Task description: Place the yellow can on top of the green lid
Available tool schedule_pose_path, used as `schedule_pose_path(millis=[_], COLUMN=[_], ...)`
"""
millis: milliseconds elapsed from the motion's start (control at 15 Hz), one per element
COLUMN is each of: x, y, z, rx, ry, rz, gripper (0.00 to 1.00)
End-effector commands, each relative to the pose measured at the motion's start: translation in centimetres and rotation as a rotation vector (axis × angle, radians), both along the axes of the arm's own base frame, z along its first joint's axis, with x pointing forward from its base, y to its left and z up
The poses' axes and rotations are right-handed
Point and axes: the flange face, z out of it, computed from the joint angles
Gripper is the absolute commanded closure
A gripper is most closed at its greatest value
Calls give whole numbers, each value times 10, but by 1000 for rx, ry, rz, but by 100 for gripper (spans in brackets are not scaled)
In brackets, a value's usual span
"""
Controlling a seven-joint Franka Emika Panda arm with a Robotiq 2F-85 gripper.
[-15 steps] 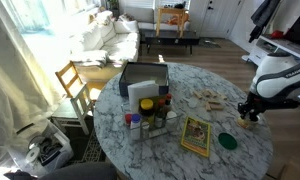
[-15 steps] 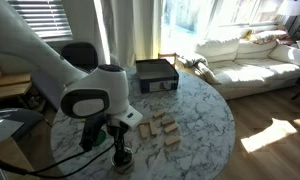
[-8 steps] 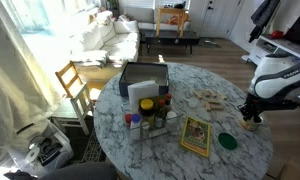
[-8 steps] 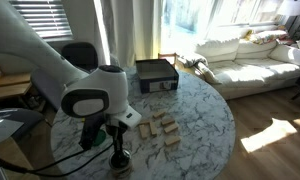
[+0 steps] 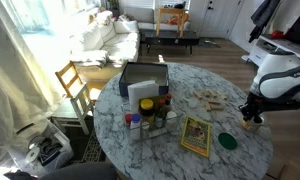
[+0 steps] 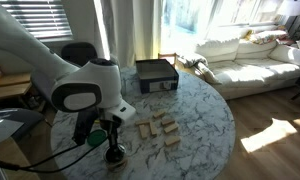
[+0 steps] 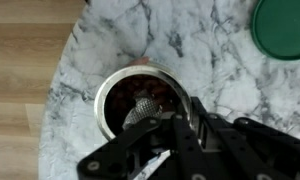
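The yellow can stands near the edge of the marble table. From above in the wrist view it shows as a round metal rim with a dark inside. My gripper is shut on its rim at the side nearest the camera. The green lid lies flat on the table a short way from the can, apart from it. In both exterior views the gripper holds the can at the table's edge, beside the green lid.
Wooden blocks lie mid-table. A black box, bottles and jars and a yellow-green booklet are also on the table. A wooden chair stands beside it. The table drops off just past the can.
The arm has swung a little and the gripper with the can has shifted slightly toward the green lid, which still shows beside it in an exterior view.
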Motion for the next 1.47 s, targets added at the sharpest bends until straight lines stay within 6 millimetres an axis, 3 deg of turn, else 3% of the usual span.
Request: schedule_pose_path(millis=[0, 400, 733, 800, 933, 1067, 1133, 1333, 1400], x=[-27, -45, -52, -37, -31, -28, -31, -30, -30], y=[34, 95, 155, 165, 184, 192, 187, 192, 192], z=[21, 52, 57, 62, 59, 53, 59, 56, 55], rx=[63, 121, 154, 156, 132, 123, 120, 117, 118], ry=[7, -11, 18, 12, -3, -1, 7, 9, 10], rz=[44, 198, 358, 388, 438, 458, 440, 453, 453], gripper=[97, 97, 97, 97, 97, 97, 89, 89, 97])
